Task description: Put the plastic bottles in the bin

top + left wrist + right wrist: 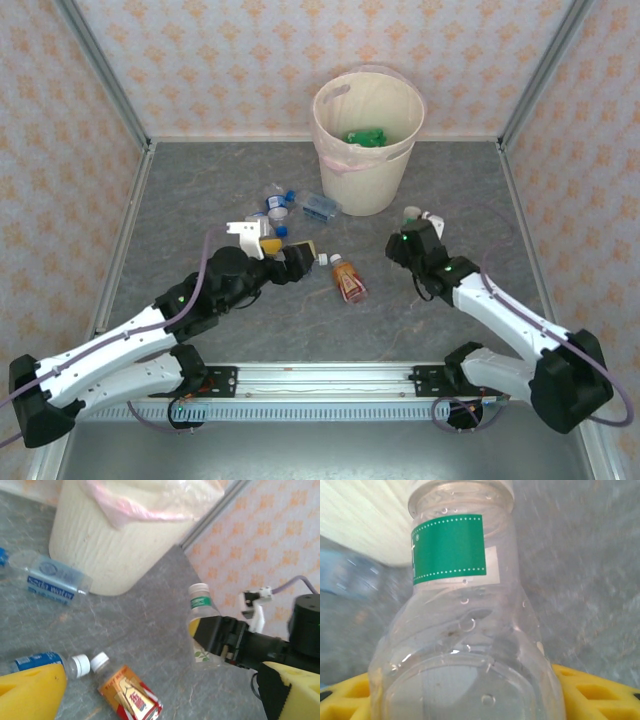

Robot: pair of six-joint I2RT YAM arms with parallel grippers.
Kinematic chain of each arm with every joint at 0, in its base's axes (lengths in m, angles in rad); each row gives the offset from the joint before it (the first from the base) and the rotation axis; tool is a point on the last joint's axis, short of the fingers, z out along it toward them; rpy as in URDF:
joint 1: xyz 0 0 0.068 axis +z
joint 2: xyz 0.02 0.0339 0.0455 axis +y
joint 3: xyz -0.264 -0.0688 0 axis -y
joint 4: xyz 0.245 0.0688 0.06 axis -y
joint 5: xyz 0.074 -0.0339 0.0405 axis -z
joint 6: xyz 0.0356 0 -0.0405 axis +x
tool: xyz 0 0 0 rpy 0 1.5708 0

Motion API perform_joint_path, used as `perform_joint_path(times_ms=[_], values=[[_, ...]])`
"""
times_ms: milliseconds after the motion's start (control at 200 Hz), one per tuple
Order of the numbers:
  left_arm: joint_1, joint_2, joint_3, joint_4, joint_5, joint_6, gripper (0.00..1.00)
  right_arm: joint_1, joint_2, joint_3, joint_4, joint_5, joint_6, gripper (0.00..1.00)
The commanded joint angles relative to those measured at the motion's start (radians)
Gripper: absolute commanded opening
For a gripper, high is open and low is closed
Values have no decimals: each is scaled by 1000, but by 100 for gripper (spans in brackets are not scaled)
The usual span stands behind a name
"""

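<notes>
Though green plastic bottles lie in the cream bin, several are left.
One clear green-labelled bottle is gripped by the right hand.

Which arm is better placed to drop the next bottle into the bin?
Right. The right gripper clamps the green-labelled bottle near the bin; the left gripper is open and empty.

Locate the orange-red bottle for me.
In the top view, the orange-red bottle lies on the table near the middle, just right of the left gripper and in front of the bin.
</notes>
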Motion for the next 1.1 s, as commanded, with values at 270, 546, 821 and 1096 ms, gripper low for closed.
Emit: perform_joint_path(times_ms=[270,546,821,1096], values=[[-8,-42,-4,10,-93,-24,99,6,27,491,-5,74,-130,57],[-8,-60,-3,-11,-94,-22,99,0,273,772,92,139,-200,58],[-8,-69,1,-35,-98,-17,99,-23,576,1105,76,171,-241,58],[-8,-88,-6,-32,-89,-3,99,-40,776,1340,-17,174,-260,71]])
